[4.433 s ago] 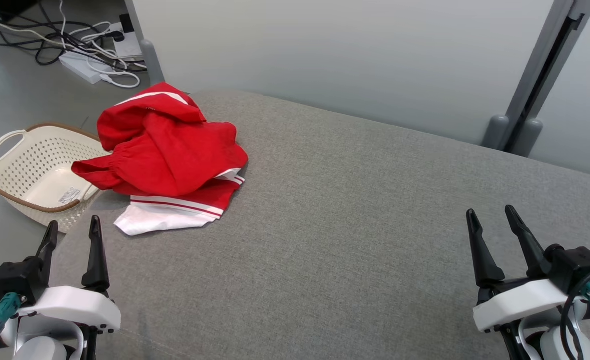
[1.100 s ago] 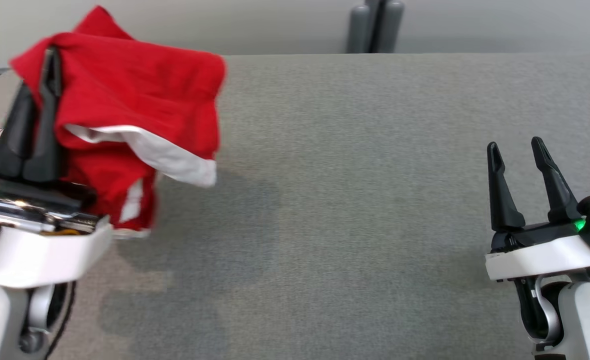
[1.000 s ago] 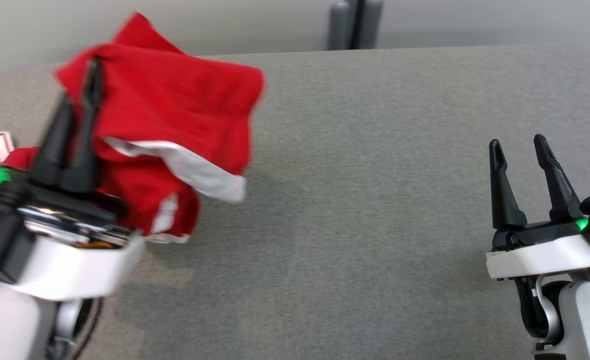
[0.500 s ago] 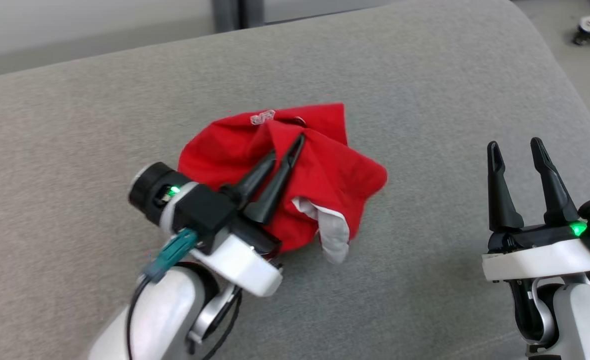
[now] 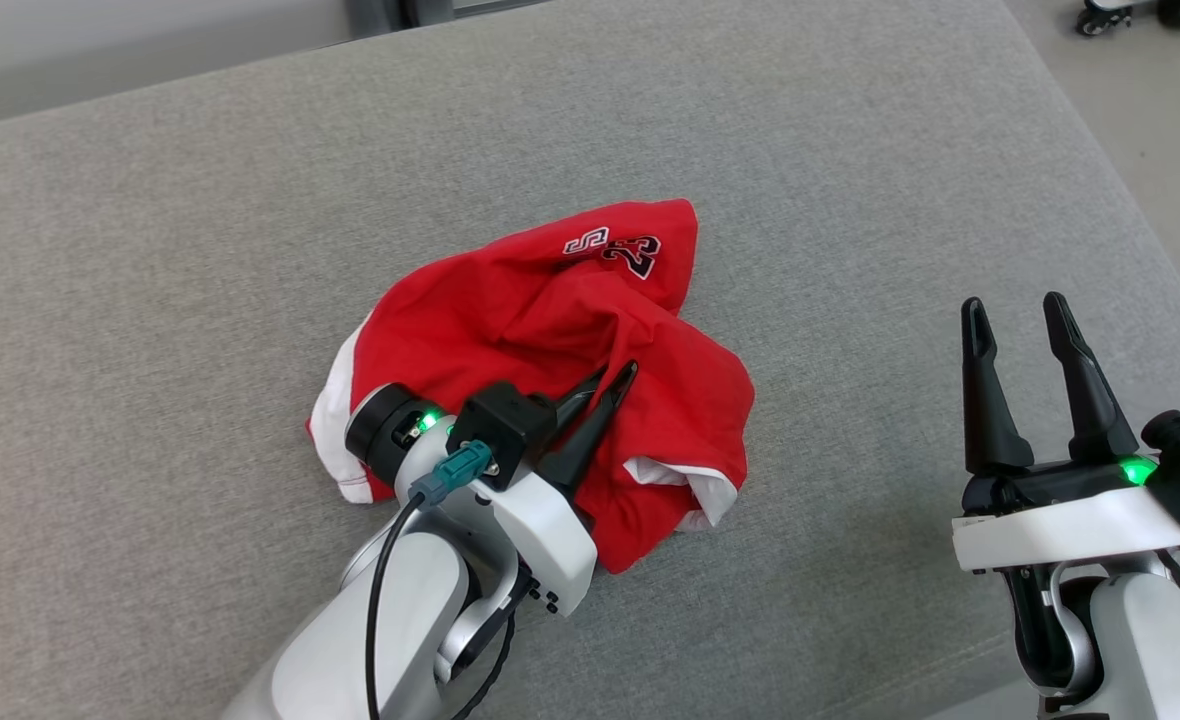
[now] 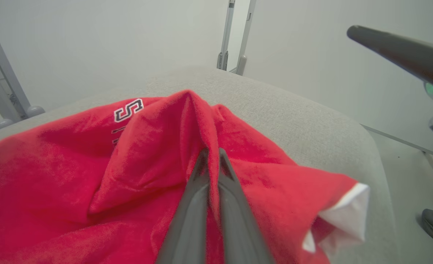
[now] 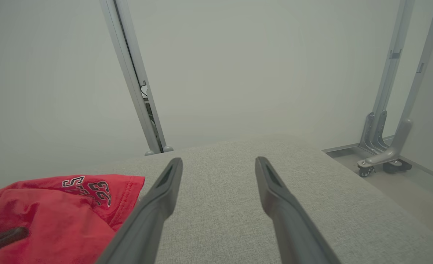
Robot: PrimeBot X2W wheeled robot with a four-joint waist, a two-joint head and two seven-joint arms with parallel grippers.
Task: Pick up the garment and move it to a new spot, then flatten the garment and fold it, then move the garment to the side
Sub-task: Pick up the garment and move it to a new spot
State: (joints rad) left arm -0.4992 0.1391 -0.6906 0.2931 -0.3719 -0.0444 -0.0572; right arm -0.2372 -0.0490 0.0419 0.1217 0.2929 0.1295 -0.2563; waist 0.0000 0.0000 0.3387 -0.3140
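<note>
Your left gripper [image 5: 616, 372] pinches a raised ridge of the red garment [image 5: 540, 320], fingers pressed together on the fold. The garment lies crumpled on the grey cushion [image 5: 200, 250], bunched under and around those fingers. This looks like the set-down at the new spot: lower until the ridge goes slack, then let go cleanly so that no cloth trails back with the fingers. Your right gripper [image 5: 1012, 302] stands spread and empty, well apart from the heap. As far as a crumpled heap has a long axis, it runs from the white edge [image 5: 328, 425] beside your left wrist to the printed corner [image 5: 635, 255] beyond the fingertips, which points away from the hand.
</note>
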